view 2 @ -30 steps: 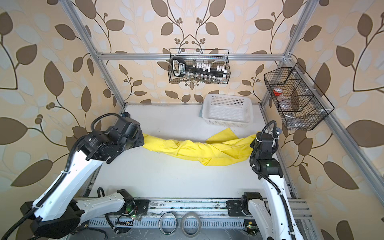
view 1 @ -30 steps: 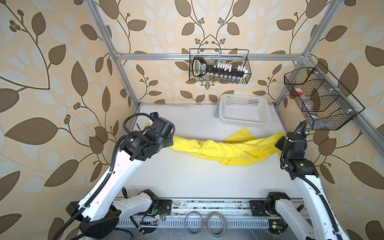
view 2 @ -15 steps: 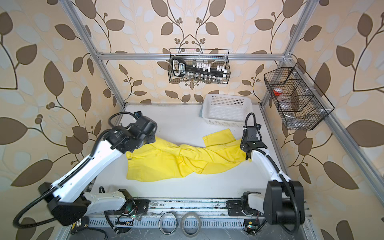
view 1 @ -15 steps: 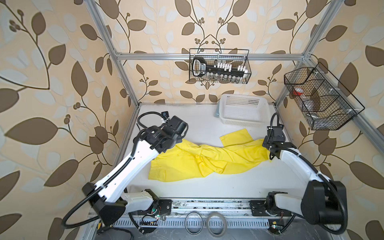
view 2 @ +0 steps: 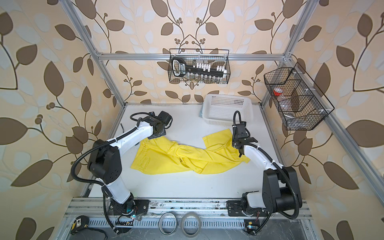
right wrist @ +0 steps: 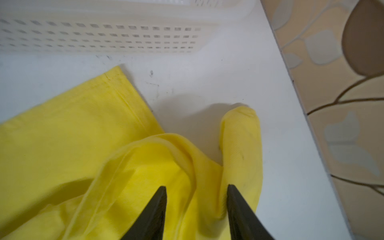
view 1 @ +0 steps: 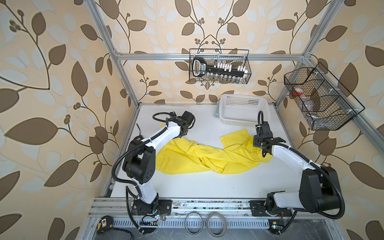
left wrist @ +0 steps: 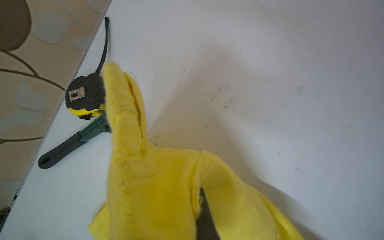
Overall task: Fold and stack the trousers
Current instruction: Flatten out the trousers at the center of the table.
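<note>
Centre-right in a top view: right gripper (view 1: pixel 264 153) jaws apart over trousers (view 1: pixel 207 158) leg; left gripper (left wrist: pixel 196 199) pinching waistband. Untwist legs, flatten b4 fold.

Matt ribbed cloth trousers (view 1: pixel 187 158), plastic basket (view 1: pixel 239 123) (faintly glossy), scuffed table (view 1: pixel 207 187)

A: What's different from a second ago?
B: The trousers (view 1: pixel 207 158), then held up by both grippers and sagging between them, now lie rumpled on the desk (view 1: pixel 197 187); the right gripper (right wrist: pixel 196 187) has parted its jaws over the leg cloth.
</note>
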Action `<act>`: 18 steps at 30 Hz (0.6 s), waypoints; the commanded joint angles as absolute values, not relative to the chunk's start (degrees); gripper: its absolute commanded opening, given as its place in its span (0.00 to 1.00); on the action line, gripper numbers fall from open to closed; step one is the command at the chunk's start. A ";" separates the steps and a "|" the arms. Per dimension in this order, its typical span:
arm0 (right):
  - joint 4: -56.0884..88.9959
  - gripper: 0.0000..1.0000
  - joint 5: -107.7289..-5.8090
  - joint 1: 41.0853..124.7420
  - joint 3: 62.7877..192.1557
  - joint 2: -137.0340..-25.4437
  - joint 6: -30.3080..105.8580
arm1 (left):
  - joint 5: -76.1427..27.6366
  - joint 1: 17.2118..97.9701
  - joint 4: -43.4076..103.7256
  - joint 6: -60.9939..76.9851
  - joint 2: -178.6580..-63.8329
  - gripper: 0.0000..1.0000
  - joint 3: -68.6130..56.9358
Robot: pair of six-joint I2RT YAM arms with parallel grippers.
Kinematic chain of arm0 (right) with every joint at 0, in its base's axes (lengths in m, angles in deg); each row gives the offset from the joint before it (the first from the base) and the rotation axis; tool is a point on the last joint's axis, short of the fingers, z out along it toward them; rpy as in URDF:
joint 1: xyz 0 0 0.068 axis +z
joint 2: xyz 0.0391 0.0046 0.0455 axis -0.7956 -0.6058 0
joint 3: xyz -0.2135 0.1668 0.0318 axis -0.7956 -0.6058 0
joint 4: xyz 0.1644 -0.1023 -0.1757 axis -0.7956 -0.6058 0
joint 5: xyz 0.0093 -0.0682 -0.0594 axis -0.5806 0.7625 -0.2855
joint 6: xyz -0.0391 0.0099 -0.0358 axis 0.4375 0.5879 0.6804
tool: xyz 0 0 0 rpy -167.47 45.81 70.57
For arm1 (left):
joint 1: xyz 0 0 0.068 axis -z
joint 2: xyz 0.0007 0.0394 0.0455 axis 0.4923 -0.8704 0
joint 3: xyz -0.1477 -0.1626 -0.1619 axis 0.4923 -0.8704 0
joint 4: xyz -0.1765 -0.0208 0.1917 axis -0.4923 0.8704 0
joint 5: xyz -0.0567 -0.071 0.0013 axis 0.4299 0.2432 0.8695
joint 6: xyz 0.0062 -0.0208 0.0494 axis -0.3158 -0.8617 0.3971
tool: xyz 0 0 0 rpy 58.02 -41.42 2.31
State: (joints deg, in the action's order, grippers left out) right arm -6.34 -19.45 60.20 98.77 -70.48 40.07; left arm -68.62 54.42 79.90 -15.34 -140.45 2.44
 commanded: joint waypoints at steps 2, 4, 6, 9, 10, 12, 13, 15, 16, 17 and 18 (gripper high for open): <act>-11.02 0.64 -24.18 60.89 99.59 -65.02 39.91 | -69.32 52.38 77.90 -13.66 -145.77 0.03 8.83; -12.61 0.73 -26.78 60.96 99.59 -62.73 39.50 | -68.12 51.47 78.37 -12.88 -148.45 0.07 11.12; -13.19 0.74 -31.48 61.44 98.84 -60.10 39.08 | -66.82 51.01 78.74 -11.78 -150.05 0.16 12.64; -14.31 0.74 -36.21 65.04 96.88 -56.35 38.30 | -64.20 50.67 78.62 -9.82 -149.70 0.30 13.79; -14.76 0.78 -36.18 67.18 96.05 -55.38 37.86 | -63.23 50.60 78.30 -9.15 -148.94 0.37 13.61; -15.02 0.82 -36.66 71.31 94.35 -54.34 36.93 | -60.66 50.26 78.74 -7.42 -147.92 0.56 14.32; -15.32 0.86 -36.78 73.52 93.23 -54.00 35.81 | -59.53 50.15 79.95 -6.69 -147.52 0.61 15.08; -15.15 0.86 -37.87 77.44 91.22 -53.44 33.32 | -58.58 50.13 82.15 -5.44 -145.61 0.68 15.65; -14.70 0.87 -37.72 79.87 90.16 -52.98 31.96 | -57.81 50.06 82.56 -5.05 -143.64 0.71 14.57; -14.64 0.88 -36.91 82.23 89.15 -52.48 30.64 | -56.99 50.06 82.76 -4.59 -141.30 0.73 12.87; -14.90 0.88 -36.77 84.06 88.57 -52.25 29.41 | -56.59 50.06 83.06 -4.33 -139.07 0.74 11.06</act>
State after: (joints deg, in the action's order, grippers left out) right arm -12.59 -35.64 80.33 90.68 -53.41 33.84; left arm -58.92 50.40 79.64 -6.33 -147.79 12.34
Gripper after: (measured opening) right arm 0.880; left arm 0.734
